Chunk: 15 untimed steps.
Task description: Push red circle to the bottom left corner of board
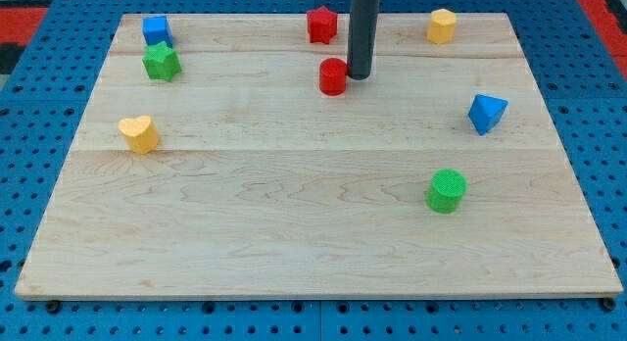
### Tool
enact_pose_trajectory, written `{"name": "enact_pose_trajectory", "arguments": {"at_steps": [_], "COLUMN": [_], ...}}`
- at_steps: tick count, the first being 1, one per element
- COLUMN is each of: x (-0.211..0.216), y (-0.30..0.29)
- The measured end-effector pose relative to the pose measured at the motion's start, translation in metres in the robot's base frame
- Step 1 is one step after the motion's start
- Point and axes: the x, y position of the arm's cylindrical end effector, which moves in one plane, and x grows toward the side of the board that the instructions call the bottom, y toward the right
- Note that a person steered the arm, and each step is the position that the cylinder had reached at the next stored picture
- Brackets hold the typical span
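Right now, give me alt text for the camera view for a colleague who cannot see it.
My tip touches the right side of the red circle block, upper middle of the wooden board. Also on it: red star, blue cube, green star, yellow heart, yellow hexagon, blue triangle, green cylinder.

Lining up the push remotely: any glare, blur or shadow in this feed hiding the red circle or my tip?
Camera view: even, soft light, no glare; red circle sharp, only faint shadows; my tip is crisp, at the circle's right edge; rod's top is cropped.
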Motion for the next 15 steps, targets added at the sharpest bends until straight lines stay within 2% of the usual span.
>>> {"name": "enact_pose_trajectory", "arguments": {"at_steps": [3, 5, 8, 9, 10, 12, 15], "x": [-0.015, 0.014, 0.093, 0.090, 0.107, 0.086, 0.208], "y": [-0.012, -0.053, -0.114, -0.138, -0.167, -0.190, -0.219]}}
